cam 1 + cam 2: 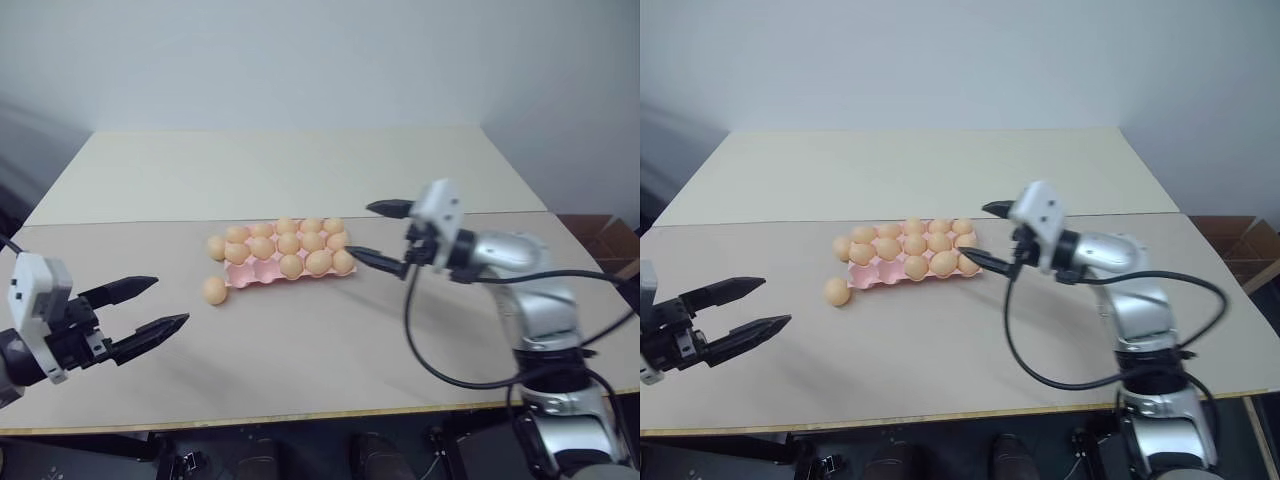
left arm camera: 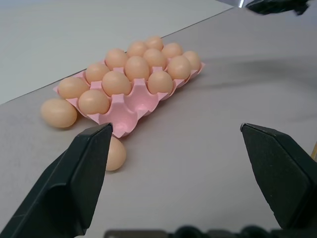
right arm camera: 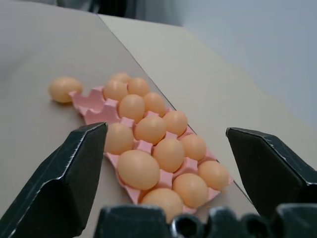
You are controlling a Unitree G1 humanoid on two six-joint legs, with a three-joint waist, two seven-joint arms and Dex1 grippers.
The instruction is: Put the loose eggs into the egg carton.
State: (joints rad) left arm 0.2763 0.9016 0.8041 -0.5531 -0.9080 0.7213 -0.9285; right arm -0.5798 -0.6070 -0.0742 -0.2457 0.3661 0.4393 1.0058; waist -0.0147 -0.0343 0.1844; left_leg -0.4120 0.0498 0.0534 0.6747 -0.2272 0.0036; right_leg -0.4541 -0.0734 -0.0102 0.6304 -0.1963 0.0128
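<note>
Beige desk (image 1: 300, 340) carries pink egg carton (image 1: 262, 276), mostly full. Two loose eggs (image 1: 214, 290) lie beside it. L gripper (image 1: 148, 307) and R gripper (image 1: 383, 234): jaws spread, empty.

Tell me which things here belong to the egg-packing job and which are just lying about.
Belongs to the job:
- two loose peach-tan matte oval eggs: one in front of the carton's left end, one against that end
- low pink moulded egg carton, mostly filled
- left pincer, open
- right pincer, open

Just lying about:
- brown cardboard box beyond the beige table
</note>
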